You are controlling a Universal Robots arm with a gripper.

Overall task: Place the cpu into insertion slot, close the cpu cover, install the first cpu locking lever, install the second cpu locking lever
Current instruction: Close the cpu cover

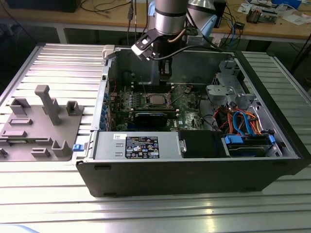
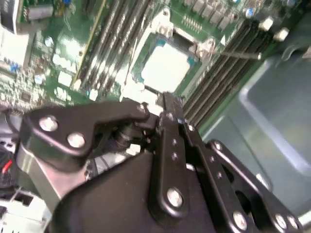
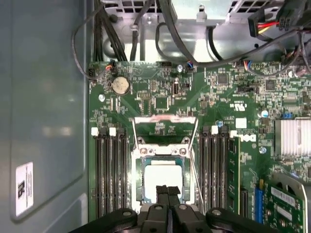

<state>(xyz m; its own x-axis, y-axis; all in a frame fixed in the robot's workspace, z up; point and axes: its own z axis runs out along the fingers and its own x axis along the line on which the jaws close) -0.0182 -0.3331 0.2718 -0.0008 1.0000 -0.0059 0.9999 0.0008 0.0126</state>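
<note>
Open computer case (image 1: 194, 170) on a ribbed metal table (image 1: 58, 204), with the arm reaching down over the green motherboard (image 3: 233, 87). The cpu (image 3: 163, 175) lies flat in the insertion slot (image 3: 138, 184), its silver-grey top facing up, flanked on both sides by long black memory slots (image 3: 109, 170). The cpu cover (image 3: 165, 119) stands open, swung back on its hinge so that its window frames bare board beyond the socket. A thin wire lever (image 3: 193, 167) runs along one side of the socket and is not latched. The gripper (image 3: 168, 190) hangs over the cpu's edge farthest from the hinge, its two fingers pressed together with nothing between them; in the exterior view it appears raised clear of the board. Judged from this layout, the placing step is complete and the cover step is the one in hand. Closing would call for the fingertips to catch the cover's free edge and swing it down over the chip without nudging it, keeping the lever clear.
</note>
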